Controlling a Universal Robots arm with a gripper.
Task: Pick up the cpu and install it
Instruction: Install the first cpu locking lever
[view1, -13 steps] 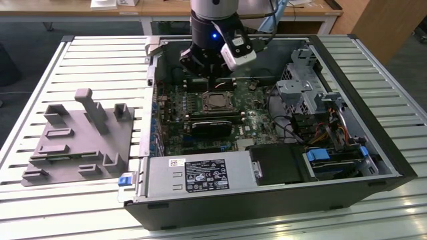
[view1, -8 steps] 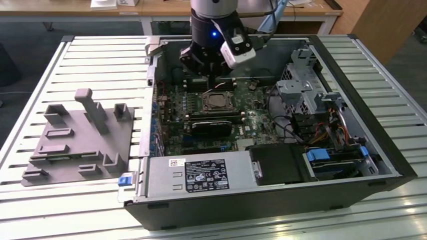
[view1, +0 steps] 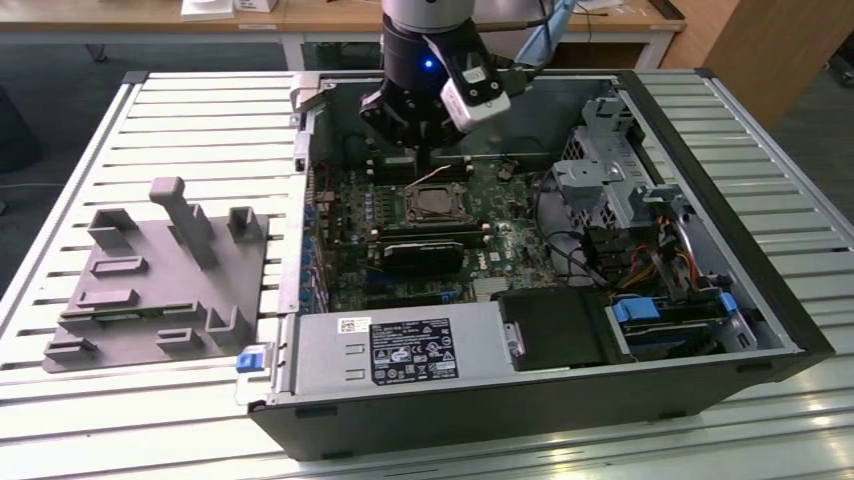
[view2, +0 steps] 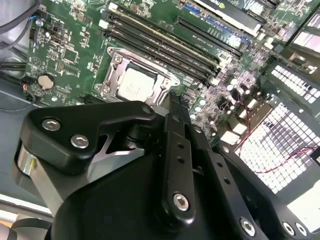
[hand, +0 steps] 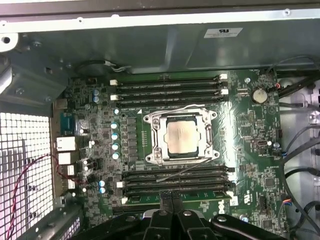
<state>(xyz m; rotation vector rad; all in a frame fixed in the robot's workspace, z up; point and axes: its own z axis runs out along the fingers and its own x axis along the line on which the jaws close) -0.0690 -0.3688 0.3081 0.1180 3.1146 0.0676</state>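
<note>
Your arm comes down from the far side of the scene, its wrist pointing straight down into the open computer case (view1: 694, 300). The gripper (view1: 422, 158) hangs over the far part of the green motherboard (view1: 514, 240), just beyond the socket (view1: 434, 203). Its two slim black fingers (hand: 165, 202) are pressed together with nothing between them; you see this in both wrist views, where the tips meet in a narrow line (view2: 176, 107).

The cpu (hand: 182, 136) already sits in the socket, flat, its pale silver top facing up inside the metal frame. In the second wrist view the same chip (view2: 134, 84) lies just past the fingertips, apart from them. A thin wire lever crosses the socket frame near the memory slots (hand: 170, 90), which run on both sides of it.

At the exterior view's left, the grey tray (view1: 160, 290) rests on the slatted table (view1: 787, 170), well apart from the arm. Inside the case, a black rectangular card (view1: 424, 252) stands just nearer than the socket.
</note>
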